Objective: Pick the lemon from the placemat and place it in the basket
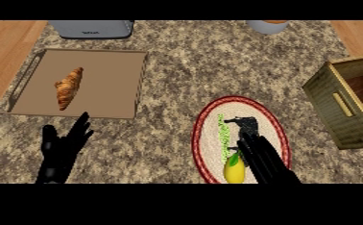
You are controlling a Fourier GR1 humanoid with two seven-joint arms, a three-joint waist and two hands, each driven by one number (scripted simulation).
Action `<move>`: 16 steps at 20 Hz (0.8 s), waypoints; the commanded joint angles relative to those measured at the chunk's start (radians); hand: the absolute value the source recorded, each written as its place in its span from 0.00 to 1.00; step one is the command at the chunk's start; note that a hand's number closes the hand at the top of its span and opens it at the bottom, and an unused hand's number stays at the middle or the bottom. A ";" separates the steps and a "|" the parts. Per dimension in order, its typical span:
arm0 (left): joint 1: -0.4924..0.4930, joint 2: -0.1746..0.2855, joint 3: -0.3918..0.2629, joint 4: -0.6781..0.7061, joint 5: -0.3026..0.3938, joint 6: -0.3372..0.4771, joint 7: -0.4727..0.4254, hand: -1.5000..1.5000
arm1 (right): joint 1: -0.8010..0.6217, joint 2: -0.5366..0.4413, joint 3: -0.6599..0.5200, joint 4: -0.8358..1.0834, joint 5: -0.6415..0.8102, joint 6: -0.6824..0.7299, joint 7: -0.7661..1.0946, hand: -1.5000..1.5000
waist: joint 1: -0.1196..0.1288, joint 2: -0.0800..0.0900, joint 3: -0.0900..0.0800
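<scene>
The lemon (233, 170) lies on the near end of the oval placemat (243, 105), close to the view's lower edge, its yellow body just to the left of the right hand (264, 159). That hand comes in from below and lies over the mat just beside the lemon, fingers stretched out long toward the mat's middle rather than wrapped round the fruit. Whether they touch it cannot be told. A thin green strip (223, 131) runs along the mat's left part, above the lemon.

The placemat is pale with a red rim and sits on the speckled stone counter (184, 70). To its right, at the view's edge, stands the wooden basket (339, 105), well apart from the lemon.

The left hand (60, 149) rests at the lower left, open, fingers up. Beyond it lies a brown tray (106, 80) with a croissant (68, 88) on it. At the far edge stand a grey toaster (90, 28) and a pale round pot (268, 26) cut off by the view.
</scene>
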 commanded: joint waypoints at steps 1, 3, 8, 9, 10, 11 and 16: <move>0.036 0.006 0.023 -0.006 0.003 -0.028 0.037 0.50 | 0.011 0.008 0.000 0.012 0.021 -0.007 -0.013 0.00 | -0.002 0.005 -0.008; 0.054 -0.022 0.001 -0.008 -0.028 -0.005 0.023 0.50 | -0.003 0.050 0.028 0.028 0.080 0.001 0.036 0.00 | -0.001 0.005 -0.008; -0.013 -0.009 0.046 0.060 -0.024 -0.032 0.020 0.50 | -0.021 0.077 0.034 0.111 0.114 0.049 0.080 0.00 | -0.004 0.006 -0.008; 0.026 -0.061 0.004 0.100 -0.053 -0.025 -0.054 0.50 | -0.064 0.049 -0.036 0.125 0.038 0.073 0.040 0.00 | -0.002 0.007 -0.008; 0.018 -0.022 0.045 0.097 -0.013 -0.059 -0.020 0.50 | -0.056 0.094 0.006 0.205 0.083 0.011 0.034 0.00 | -0.001 0.007 -0.008; 0.044 -0.023 0.031 -0.033 -0.025 -0.031 0.049 0.50 | -0.059 0.086 0.012 0.115 0.108 0.089 0.091 0.00 | 0.000 0.005 -0.008; 0.011 -0.067 0.039 0.099 -0.061 -0.033 -0.038 0.50 | -0.054 0.053 -0.043 0.164 0.039 0.031 -0.015 0.00 | -0.003 0.006 -0.008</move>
